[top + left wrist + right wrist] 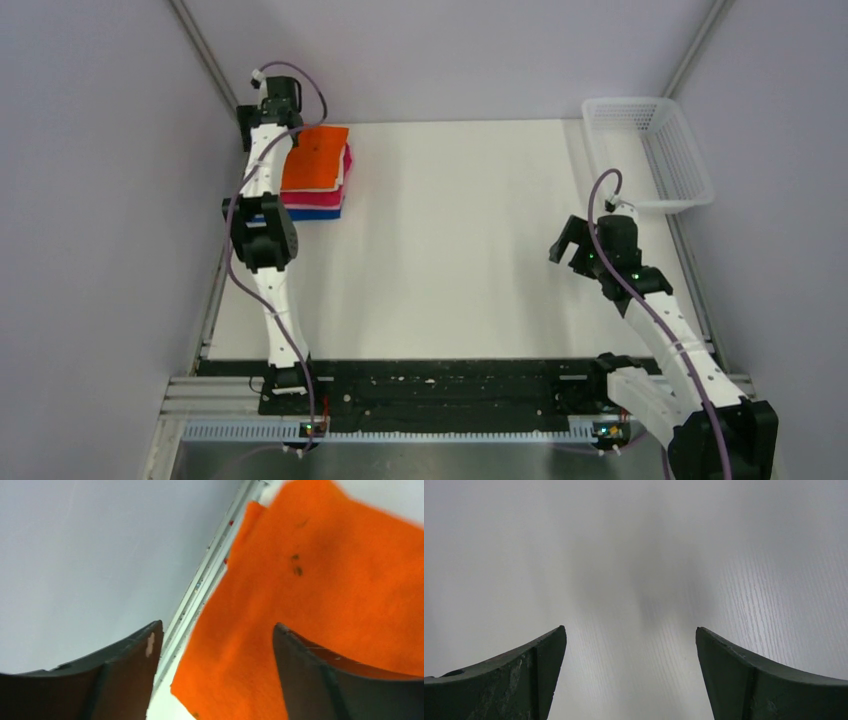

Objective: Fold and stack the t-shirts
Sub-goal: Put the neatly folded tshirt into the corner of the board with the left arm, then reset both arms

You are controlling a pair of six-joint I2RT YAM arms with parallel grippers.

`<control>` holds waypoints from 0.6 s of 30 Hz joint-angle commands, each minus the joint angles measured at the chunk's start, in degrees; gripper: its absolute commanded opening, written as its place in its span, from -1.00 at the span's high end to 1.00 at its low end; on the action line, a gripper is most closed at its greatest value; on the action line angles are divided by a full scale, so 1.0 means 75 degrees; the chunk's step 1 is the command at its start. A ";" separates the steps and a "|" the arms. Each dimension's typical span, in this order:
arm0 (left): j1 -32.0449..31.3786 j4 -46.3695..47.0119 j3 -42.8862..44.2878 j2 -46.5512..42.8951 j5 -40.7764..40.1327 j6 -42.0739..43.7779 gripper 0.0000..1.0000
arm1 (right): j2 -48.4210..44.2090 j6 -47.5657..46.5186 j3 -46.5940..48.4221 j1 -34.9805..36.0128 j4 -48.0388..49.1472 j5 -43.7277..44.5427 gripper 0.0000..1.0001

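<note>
A folded orange t-shirt [315,157] lies on top of a stack at the table's far left, with white, pink-red [318,200] and blue [318,213] folded t-shirts under it. My left gripper [268,108] is open just beyond the stack's back left corner. In the left wrist view the orange t-shirt [320,595] with tiny dark specks fills the right side, and my left gripper [216,632] is open and holds nothing. My right gripper [568,243] is open and empty over bare table at the right; the right wrist view [631,632] shows only white table between its fingers.
A white plastic mesh basket [650,150] stands at the far right corner, partly over the table's edge. Grey walls close the left, back and right sides. A metal rail [200,587] runs along the table's left edge beside the stack.
</note>
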 commanded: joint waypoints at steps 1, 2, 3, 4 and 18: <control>0.0139 0.0695 0.0495 -0.0406 -0.0355 -0.0286 -0.87 | 0.0091 0.0123 0.0187 -0.0008 0.0061 0.0211 -0.97; 0.0146 0.0707 0.0496 -0.0503 -0.0410 -0.0389 -0.94 | 0.0096 0.0134 0.0206 -0.0016 0.0058 0.0217 -0.97; 0.0150 0.0691 0.0491 -0.0613 -0.0449 -0.0519 -0.96 | 0.0093 0.0145 0.0216 -0.0013 0.0061 0.0217 -0.97; 0.0157 0.0659 0.0479 -0.0735 -0.0460 -0.0679 -0.97 | 0.0073 0.0146 0.0230 -0.0017 0.0055 0.0211 -0.97; 0.0130 0.0841 -0.2103 -0.3496 0.4489 -0.2187 -0.97 | -0.0564 0.0187 0.0136 -0.0012 -0.0004 0.0168 -0.97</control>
